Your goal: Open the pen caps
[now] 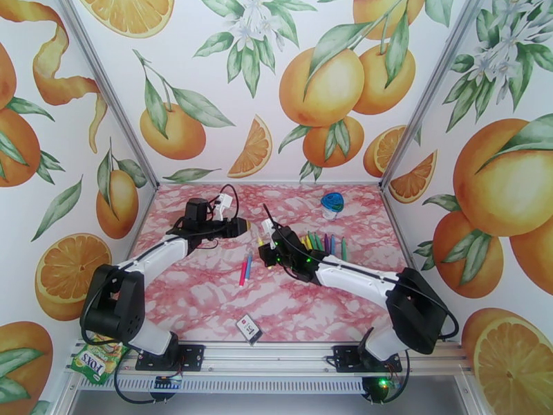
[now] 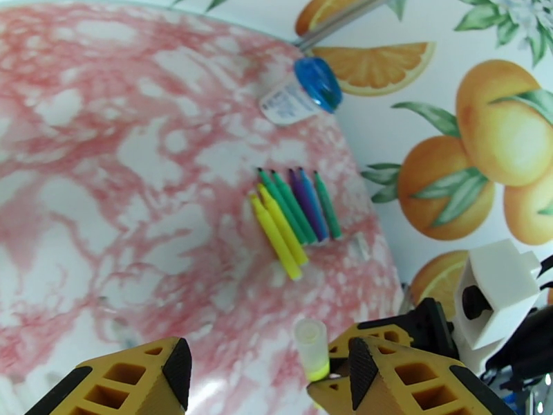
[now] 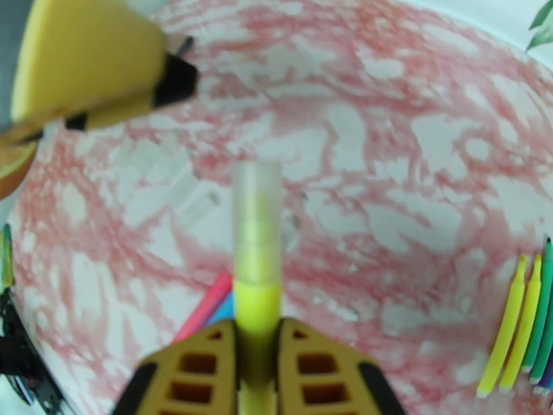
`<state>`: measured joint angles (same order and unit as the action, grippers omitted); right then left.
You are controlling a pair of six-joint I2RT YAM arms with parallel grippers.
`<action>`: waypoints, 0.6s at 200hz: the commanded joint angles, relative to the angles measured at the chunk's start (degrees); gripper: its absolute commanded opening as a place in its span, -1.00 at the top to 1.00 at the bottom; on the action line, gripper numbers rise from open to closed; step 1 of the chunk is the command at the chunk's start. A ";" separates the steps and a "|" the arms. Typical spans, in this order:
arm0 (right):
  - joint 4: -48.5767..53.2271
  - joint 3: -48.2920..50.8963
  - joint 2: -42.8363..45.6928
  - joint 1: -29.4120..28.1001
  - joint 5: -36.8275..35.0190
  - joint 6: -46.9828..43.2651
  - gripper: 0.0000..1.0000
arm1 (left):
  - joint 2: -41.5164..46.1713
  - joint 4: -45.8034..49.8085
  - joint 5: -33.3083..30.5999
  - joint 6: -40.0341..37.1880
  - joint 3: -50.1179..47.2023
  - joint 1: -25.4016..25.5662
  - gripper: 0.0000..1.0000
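Gripping a yellow pen mid-table in the right gripper, fingers closed on the barrel, clear cap on and pointing far-left. Holding the left gripper open just left of it, fingers spread but still short of the cap. To the right, lying side by side: yellow, green, purple and blue uncapped pens. Just nearer and left: a pink and a blue pen. Far right: a blue-lidded container.
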<state>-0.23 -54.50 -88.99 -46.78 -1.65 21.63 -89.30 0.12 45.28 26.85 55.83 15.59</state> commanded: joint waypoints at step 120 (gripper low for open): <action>-6.10 -1.45 2.23 0.16 2.55 -2.38 0.67 | -2.87 -4.16 6.43 0.31 4.50 3.74 -0.01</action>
<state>-3.77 -54.35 -88.05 -46.78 0.03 20.12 -91.61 -2.66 49.71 27.99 57.80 18.83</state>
